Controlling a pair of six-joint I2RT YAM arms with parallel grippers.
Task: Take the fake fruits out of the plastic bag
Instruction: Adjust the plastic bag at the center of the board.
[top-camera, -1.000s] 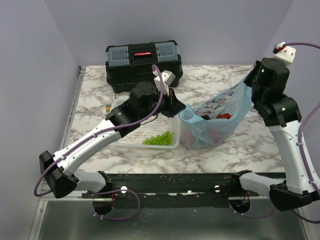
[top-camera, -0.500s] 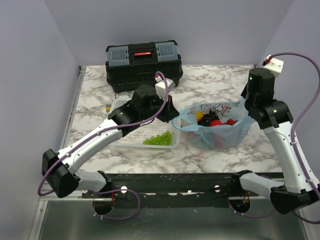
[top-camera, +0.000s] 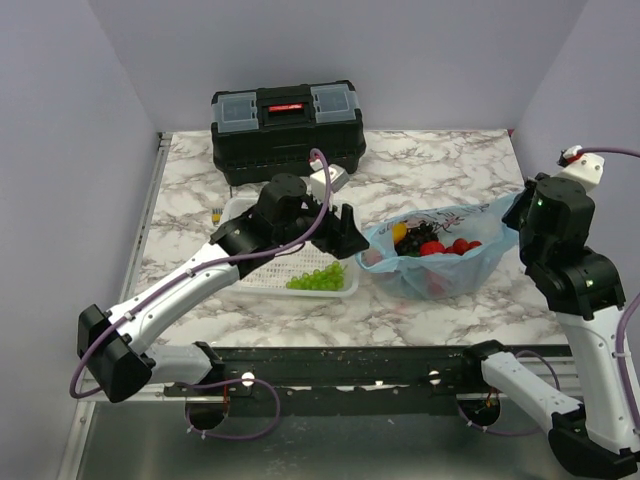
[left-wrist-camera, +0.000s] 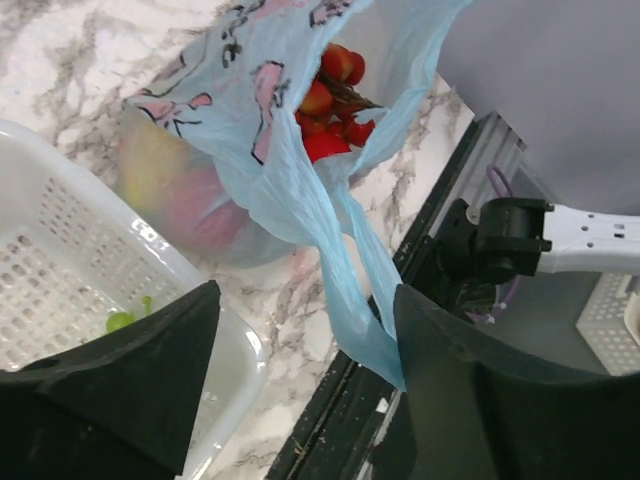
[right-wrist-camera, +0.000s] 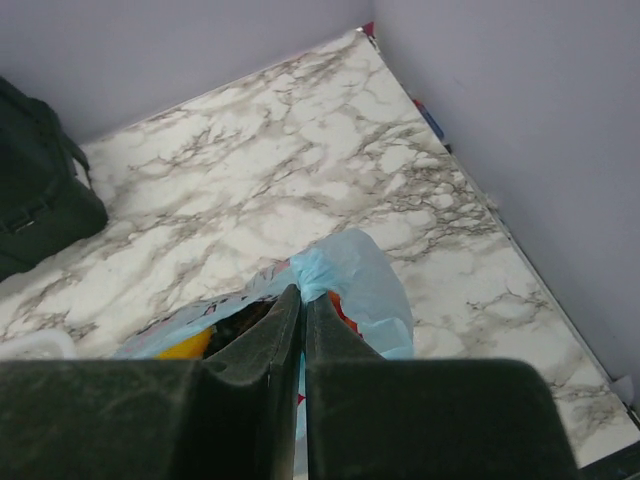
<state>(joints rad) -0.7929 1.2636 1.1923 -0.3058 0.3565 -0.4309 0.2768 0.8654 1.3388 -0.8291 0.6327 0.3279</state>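
The right end effector (right-wrist-camera: 303, 300) pinched a handle of the plastic bag (top-camera: 440, 268), right of centre on the desk (top-camera: 420, 160). The left end effector (left-wrist-camera: 300, 310) stood spread at its mouth. Inside sat the fake fruits (top-camera: 432, 243): light, glossy, probably slippery. The flimsy film would give, so better to grab a fruit squarely.

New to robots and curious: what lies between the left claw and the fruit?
Only the plastic bag itself: the left wrist view shows its blue edge hanging before the open left claw, red fruits beyond.
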